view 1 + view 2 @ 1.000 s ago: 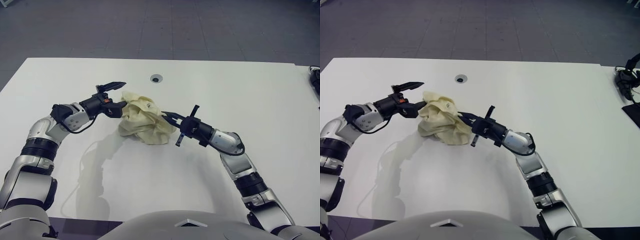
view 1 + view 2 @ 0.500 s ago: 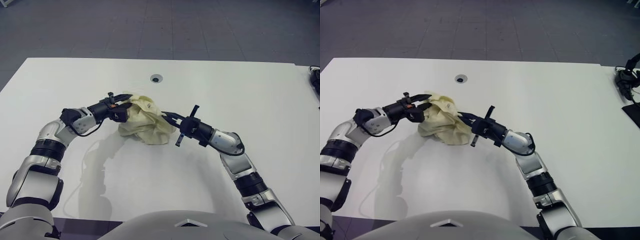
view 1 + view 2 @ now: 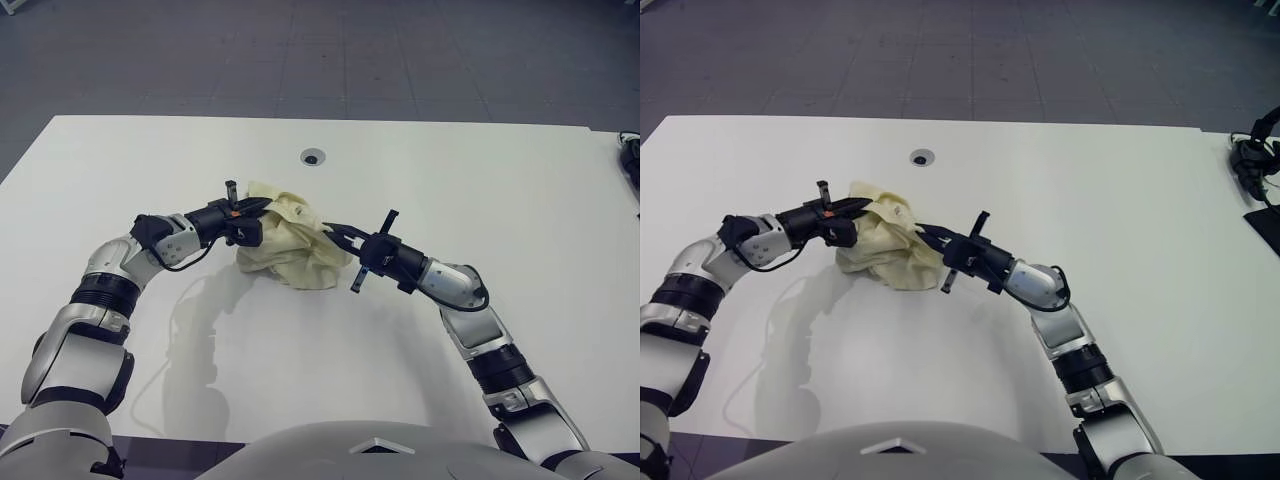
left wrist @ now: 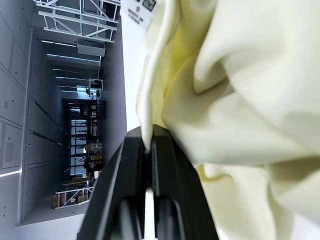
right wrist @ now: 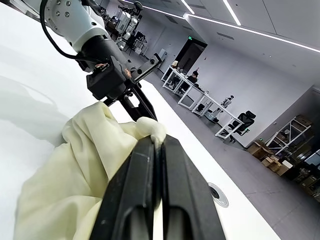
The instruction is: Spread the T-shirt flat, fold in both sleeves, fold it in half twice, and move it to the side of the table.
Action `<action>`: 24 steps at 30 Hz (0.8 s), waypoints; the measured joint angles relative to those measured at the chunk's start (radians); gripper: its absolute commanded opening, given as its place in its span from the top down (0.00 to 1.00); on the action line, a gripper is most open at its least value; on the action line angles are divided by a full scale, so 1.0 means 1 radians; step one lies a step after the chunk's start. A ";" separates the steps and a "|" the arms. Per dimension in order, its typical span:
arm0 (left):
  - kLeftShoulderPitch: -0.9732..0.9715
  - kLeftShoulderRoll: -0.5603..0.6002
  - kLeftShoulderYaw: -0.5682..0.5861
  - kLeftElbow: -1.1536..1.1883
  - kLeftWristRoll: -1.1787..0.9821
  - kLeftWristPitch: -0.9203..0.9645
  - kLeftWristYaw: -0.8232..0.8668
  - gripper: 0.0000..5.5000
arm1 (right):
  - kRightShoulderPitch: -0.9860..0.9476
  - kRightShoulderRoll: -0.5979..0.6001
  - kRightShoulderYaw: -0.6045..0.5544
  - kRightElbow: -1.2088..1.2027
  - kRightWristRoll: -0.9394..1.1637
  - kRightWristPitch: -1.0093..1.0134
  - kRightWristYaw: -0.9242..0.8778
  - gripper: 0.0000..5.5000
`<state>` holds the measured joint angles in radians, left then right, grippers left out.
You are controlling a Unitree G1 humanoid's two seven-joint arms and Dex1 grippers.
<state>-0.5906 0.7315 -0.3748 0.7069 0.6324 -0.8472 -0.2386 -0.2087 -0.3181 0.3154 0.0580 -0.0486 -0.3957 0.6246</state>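
Just robot-side of the round cable hole [image 3: 313, 157] in the white surface [image 3: 500, 180], the crumpled pale-yellow cotton T-shirt [image 3: 290, 248] sits in a heap, not yet spread. Left end effector [image 3: 260, 207] is clenched on a fold at the heap's left edge; its wrist camera shows cloth pinched between the closed fingers [image 4: 170, 170]. Right end effector [image 3: 332, 230] is clenched on a fold at the right edge, confirmed by its own wrist camera. So the shirt lies between the two, both arms on it, neither nearer. I read no long axis in the heap, and I can't tell which part of the garment each grip has. My call: draw the grips apart sideways, parallel to the surface edge nearest the hole. Risk: bunched layers drag along.
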 measured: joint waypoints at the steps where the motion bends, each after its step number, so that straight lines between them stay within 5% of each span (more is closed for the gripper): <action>1: 0.000 0.006 0.007 -0.007 -0.001 -0.001 0.003 1.00 | 0.000 0.000 0.000 0.000 0.000 -0.001 0.000 1.00; 7: 0.012 0.069 0.052 -0.152 -0.059 0.012 -0.055 1.00 | -0.016 -0.033 -0.041 0.002 0.001 -0.004 0.000 1.00; 13: -0.004 0.196 0.138 -0.386 -0.252 0.115 -0.299 1.00 | -0.108 -0.158 -0.196 -0.041 0.079 0.048 0.029 1.00; 24: -0.362 0.229 0.142 -0.530 -0.421 0.324 -0.718 1.00 | -0.281 -0.415 -0.399 -0.128 0.241 0.181 0.169 1.00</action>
<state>-0.9528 0.9608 -0.2329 0.1766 0.2116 -0.5237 -0.9564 -0.4899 -0.7327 -0.0834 -0.0701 0.1919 -0.2145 0.7939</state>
